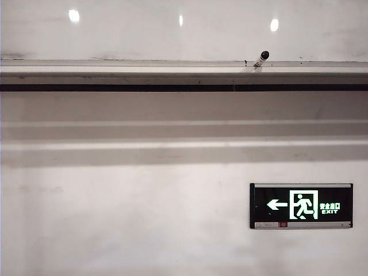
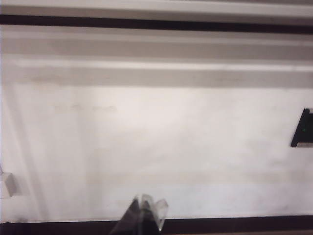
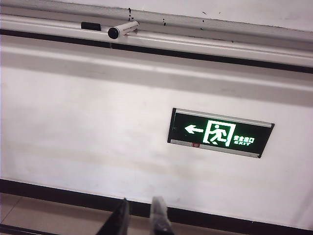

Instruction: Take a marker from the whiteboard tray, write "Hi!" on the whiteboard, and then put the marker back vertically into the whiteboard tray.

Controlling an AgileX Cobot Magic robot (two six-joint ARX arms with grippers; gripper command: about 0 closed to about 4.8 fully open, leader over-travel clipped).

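The whiteboard (image 1: 172, 34) fills the top of the exterior view, glossy, with round light reflections. Below it runs the grey whiteboard tray (image 1: 115, 72). The marker (image 1: 260, 58) rests on the tray right of centre, tilted, black cap uppermost. In the right wrist view the marker (image 3: 122, 29) lies on the tray (image 3: 220, 46), far from my right gripper (image 3: 141, 218), whose fingers stand apart with nothing between them. My left gripper (image 2: 146, 213) is blurred, low before the bare wall, its fingertips together. The tray (image 2: 146, 10) crosses that view far from it. Neither gripper shows in the exterior view.
A lit green exit sign (image 1: 301, 206) hangs on the wall below the tray, right of centre, and shows in both wrist views (image 3: 220, 133) (image 2: 305, 128). A small dark block (image 3: 91, 26) sits on the tray beside the marker. A dark skirting strip (image 3: 244, 223) meets the floor.
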